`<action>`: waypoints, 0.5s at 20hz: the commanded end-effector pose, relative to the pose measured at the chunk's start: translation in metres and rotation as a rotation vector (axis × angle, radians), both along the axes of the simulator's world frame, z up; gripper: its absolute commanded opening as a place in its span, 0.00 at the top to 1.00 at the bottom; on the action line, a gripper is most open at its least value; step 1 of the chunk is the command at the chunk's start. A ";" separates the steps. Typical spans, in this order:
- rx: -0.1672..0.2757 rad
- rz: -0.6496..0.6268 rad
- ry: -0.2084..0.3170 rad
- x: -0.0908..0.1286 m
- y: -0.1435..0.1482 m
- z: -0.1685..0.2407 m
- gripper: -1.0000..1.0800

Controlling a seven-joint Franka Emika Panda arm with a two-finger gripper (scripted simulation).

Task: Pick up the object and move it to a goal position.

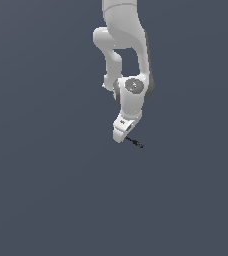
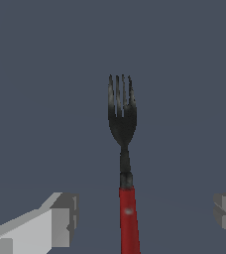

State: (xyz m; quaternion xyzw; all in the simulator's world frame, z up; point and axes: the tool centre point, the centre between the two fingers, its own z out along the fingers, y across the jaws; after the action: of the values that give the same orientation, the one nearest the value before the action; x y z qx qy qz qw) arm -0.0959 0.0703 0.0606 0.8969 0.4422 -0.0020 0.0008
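Looking through the wrist camera, I can see that the object is a fork (image 2: 123,149) with a red handle and a black neck and tines. It lies on the dark grey floor (image 2: 40,74), lengthwise between the two fingers (image 2: 55,223) of my gripper (image 2: 140,218). The fingers stand wide apart, one on each side of the handle, and neither touches it. They hold nothing. The far end of the red handle runs off the frame's edge, so I cannot see where it stops, and one finger is cut off at the side, with only a grey corner of it showing.

From the exterior view the fork (image 1: 135,143) is only a thin dark sliver, too small for me to make out tines or colour. It sits just beside the white gripper (image 1: 120,135), on the exterior view's right of it. The arm (image 1: 128,50) comes down from the top edge, where its upper part is cut off. From this angle I cannot tell how high the fingertips are above the floor (image 1: 36,200).
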 end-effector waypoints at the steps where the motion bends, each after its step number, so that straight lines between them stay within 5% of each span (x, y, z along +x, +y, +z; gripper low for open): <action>1: 0.002 0.033 -0.002 -0.003 0.003 -0.002 0.04; 10: 0.003 0.051 -0.002 -0.005 0.004 -0.007 0.04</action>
State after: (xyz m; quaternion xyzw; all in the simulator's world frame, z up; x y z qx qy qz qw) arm -0.1011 0.0744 0.0555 0.8855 0.4647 -0.0002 0.0001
